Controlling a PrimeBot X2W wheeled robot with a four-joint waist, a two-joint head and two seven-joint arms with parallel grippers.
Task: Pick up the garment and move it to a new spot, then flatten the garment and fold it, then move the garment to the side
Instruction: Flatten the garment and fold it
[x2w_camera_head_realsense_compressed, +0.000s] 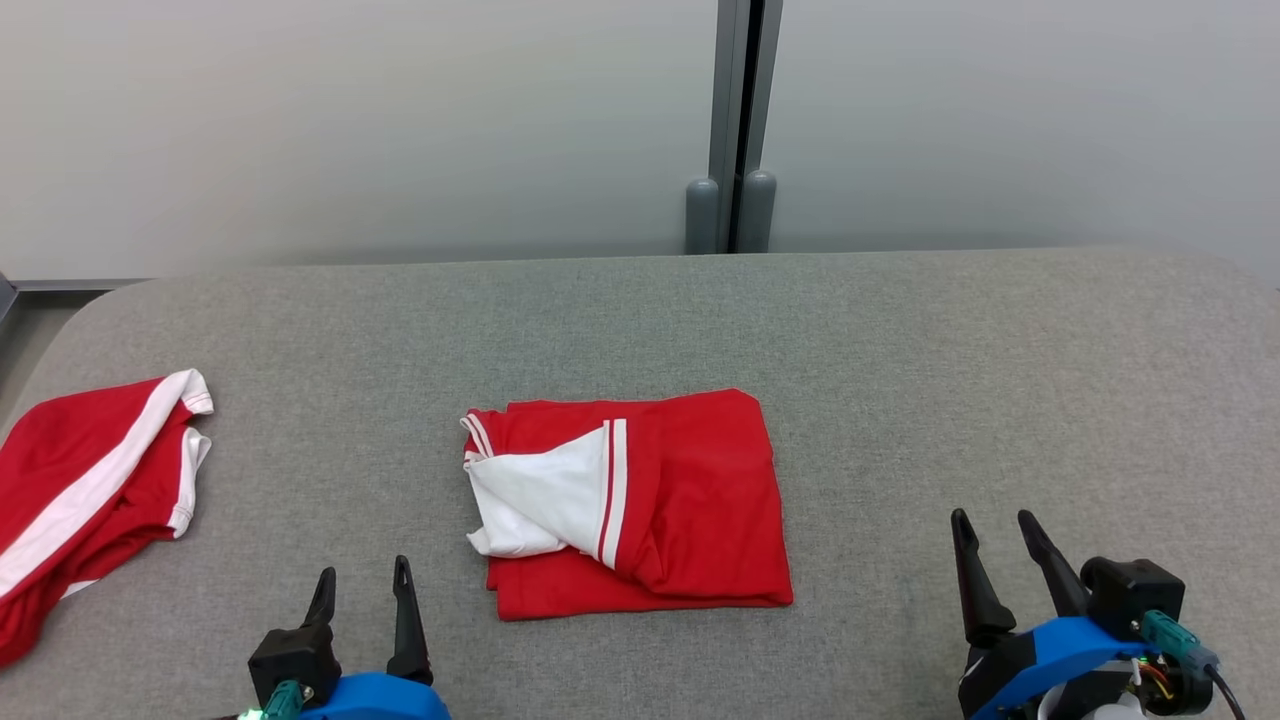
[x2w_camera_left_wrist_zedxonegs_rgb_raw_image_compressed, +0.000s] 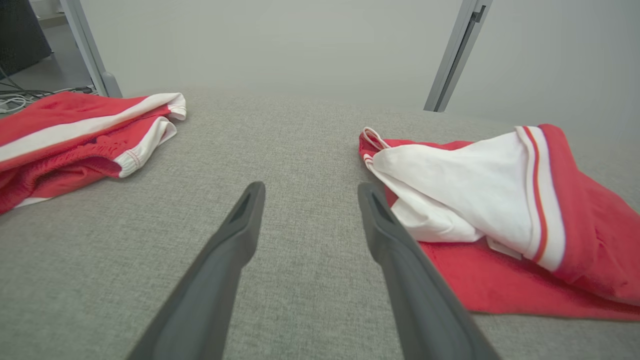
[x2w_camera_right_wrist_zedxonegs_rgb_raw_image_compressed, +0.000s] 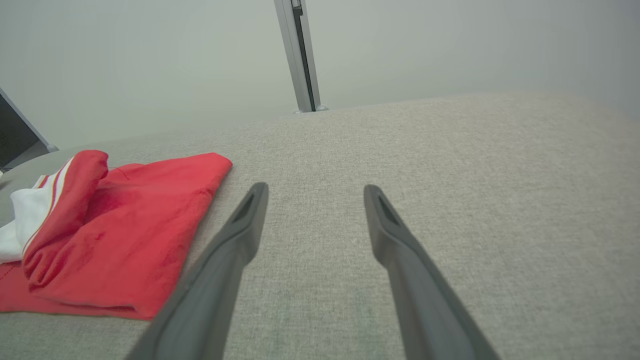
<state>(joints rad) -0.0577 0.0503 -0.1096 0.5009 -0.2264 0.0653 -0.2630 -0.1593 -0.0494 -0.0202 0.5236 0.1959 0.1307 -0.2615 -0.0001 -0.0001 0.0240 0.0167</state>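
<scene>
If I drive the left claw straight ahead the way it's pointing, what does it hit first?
Likely just the grey pad: the left claw points into the bare gap between the folded garment and the loose garment. Its nearer finger may brush the folded garment's white edge; depth is unclear.

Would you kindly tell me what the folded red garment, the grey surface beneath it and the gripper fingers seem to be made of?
The folded red garment looks like soft, matte cloth, perhaps sports jersey: it creases and drapes. The grey surface seems textile-covered, with a fine visible weave. The gripper fingers look like smooth, matte dark plastic or rubber; which one is unclear.
</scene>
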